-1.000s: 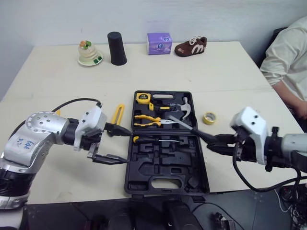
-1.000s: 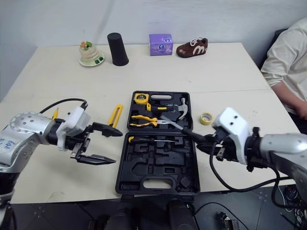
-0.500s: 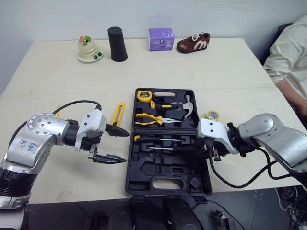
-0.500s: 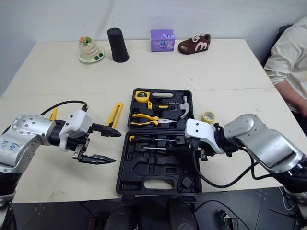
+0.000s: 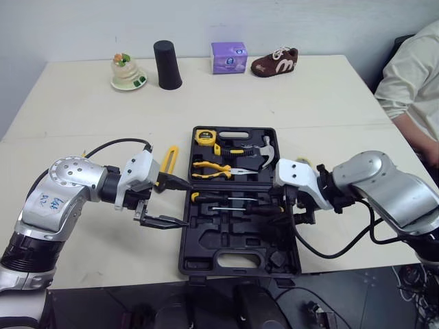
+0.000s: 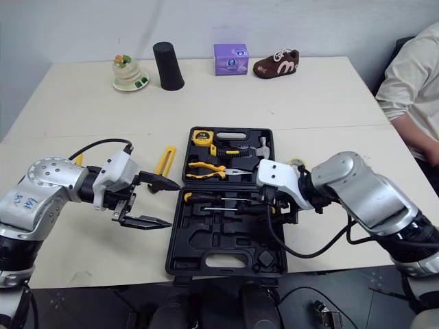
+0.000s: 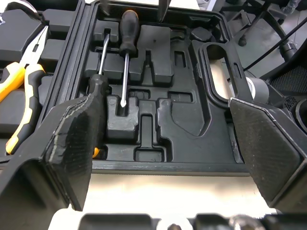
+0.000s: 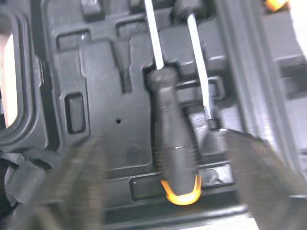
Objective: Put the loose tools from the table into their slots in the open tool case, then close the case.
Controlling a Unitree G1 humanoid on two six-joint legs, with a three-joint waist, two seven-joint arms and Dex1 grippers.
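The tool case (image 5: 206, 240) lies open. The right gripper (image 5: 282, 209), off to its right a second ago, now hangs over the near half, fingers spread; the left gripper (image 5: 188, 204) gapes alongside. The screwdriver (image 8: 170, 153), then held, lies in a slot.

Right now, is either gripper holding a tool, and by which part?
Nothing is held. The left gripper is open beside the case; the right gripper is open around the screwdriver lying in the case, not touching it.
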